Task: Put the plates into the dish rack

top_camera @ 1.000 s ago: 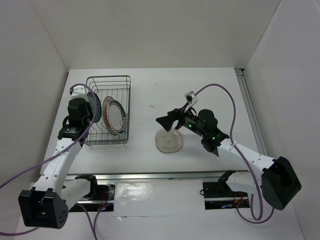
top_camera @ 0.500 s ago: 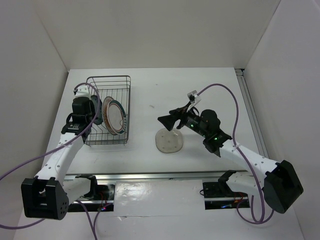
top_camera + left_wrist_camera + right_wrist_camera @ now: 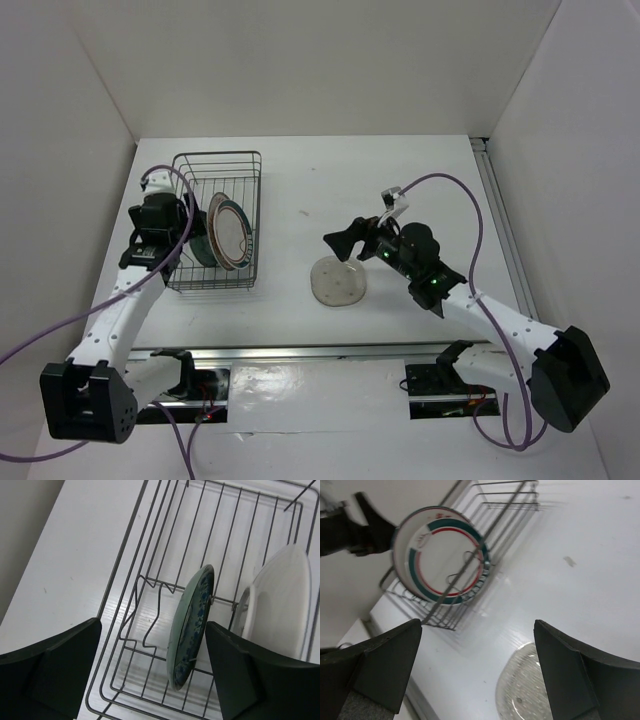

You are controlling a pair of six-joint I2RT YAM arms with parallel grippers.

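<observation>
Translucent plate (image 3: 520, 690), near part beyond right wrist view's bottom edge.

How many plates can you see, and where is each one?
4. A teal-blue plate, a brown-rimmed plate and a white banded plate stand in the dish rack; a translucent plate lies on the table. Another may be hidden.

Dark wire dish rack (image 3: 150, 630) filling centre and right of frame, teal-blue patterned plate (image 3: 192, 625) on edge among tines at centre, white plate (image 3: 280, 605) upright at right edge, white table (image 3: 75, 555) upper left, left gripper (image 3: 152, 647) spread wide and holding nothing, dark fingers (image 3: 55, 670) in lower corners.
</observation>
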